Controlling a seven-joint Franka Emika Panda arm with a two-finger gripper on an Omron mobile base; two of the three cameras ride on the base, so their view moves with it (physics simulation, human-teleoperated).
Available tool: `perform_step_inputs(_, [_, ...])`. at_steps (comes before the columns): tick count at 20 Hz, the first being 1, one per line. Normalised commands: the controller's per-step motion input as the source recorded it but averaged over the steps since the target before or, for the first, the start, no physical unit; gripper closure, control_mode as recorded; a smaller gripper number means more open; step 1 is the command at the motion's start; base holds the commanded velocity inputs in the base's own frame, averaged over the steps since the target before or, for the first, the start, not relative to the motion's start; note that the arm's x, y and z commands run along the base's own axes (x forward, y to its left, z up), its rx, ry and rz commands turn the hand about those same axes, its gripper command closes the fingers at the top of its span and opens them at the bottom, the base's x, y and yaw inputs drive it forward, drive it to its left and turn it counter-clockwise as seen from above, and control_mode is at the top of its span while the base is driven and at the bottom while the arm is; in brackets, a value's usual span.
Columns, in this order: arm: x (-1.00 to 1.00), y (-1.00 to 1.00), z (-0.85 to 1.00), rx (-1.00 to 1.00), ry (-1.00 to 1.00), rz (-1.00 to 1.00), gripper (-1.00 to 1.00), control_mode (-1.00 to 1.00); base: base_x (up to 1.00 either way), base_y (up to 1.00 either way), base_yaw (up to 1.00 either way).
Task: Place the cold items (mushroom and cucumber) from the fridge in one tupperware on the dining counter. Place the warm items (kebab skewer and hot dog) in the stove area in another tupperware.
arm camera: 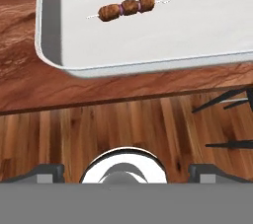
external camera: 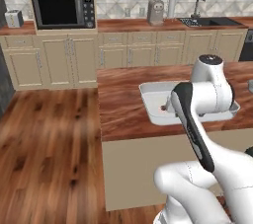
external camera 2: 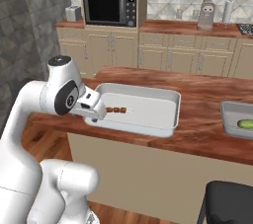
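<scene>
Kebab skewer (arm camera: 128,7) lies flat inside the white tupperware (external camera 2: 168,114) on the dining worktop (external camera 2: 202,124). Jaws stand apart, empty, near the tub's 9 o'clock rim. Cucumber (external camera 2: 245,124) rests in a second tub at 3 o'clock.

No text, label, brand or number can be read anywhere. The microwave (external camera: 63,11), at about eleven o'clock in the left base view, has a control panel (a column of small pale specks), but its markings are too blurred to make out.
</scene>
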Motion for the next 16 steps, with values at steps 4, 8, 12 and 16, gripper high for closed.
perform_step_inputs(4, [0.00,0.00,0.00,0.00,0.00,0.00,-1.00,-1.00,0.00,0.00,0.00])
perform_step_inputs(8, [-0.01,0.00,0.00,0.00,0.00,0.00,-1.00,-1.00,0.00,0.00,0.00])
perform_step_inputs(12, [0.00,0.00,0.00,0.00,0.00,0.00,-1.00,1.00,-0.48,0.61,0.00])
perform_step_inputs(16, [0.00,0.00,0.00,0.00,0.00,0.00,-1.00,1.00,-0.62,1.00,0.00])
